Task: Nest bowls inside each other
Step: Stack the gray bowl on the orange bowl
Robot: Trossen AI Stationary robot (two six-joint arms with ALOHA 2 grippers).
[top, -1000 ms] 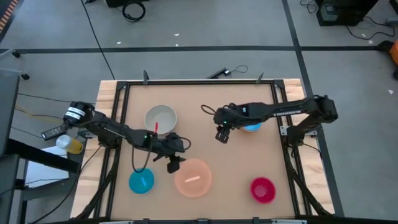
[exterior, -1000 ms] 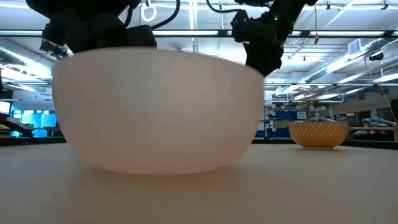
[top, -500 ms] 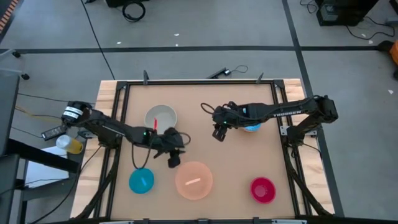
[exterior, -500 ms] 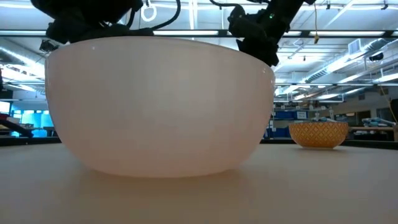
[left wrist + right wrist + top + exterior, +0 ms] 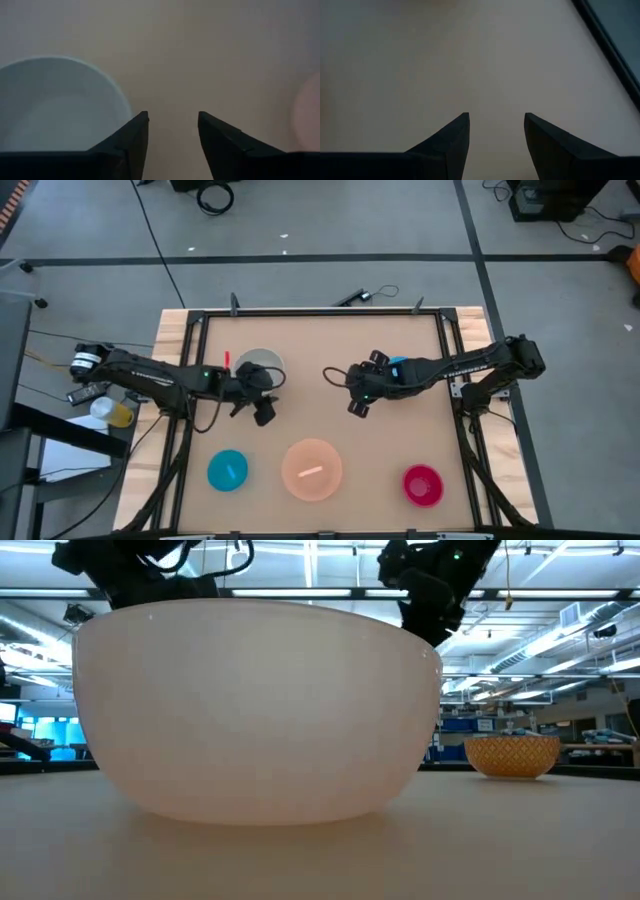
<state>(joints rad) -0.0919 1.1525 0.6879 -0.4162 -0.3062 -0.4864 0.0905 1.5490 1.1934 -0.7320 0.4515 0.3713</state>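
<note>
The large peach-orange bowl (image 5: 311,468) stands on its base near the table's front edge and fills the low view (image 5: 255,710). The teal bowl (image 5: 228,470) sits to its left, the magenta-red bowl (image 5: 422,485) to its right. The grey-white bowl (image 5: 256,361) stands at the far left, partly under my left arm, and shows in the left wrist view (image 5: 55,105). My left gripper (image 5: 262,413) hangs open just on its near side, holding nothing. The small blue bowl (image 5: 399,364) peeks out from under my right arm. My right gripper (image 5: 358,406) is open over bare table (image 5: 496,122).
A black frame (image 5: 320,313) borders the brown tabletop. Bare table lies between the two grippers and in the middle of the far half. The small blue bowl's orange patterned outside shows farther back on the table in the low view.
My left gripper has drawn back from the peach-orange bowl's far-left rim, rising and going toward the table's far left, to the grey-white bowl. The peach-orange bowl shifted a little toward the near edge early on and has stood still since. My right gripper has edged slightly nearer.
</note>
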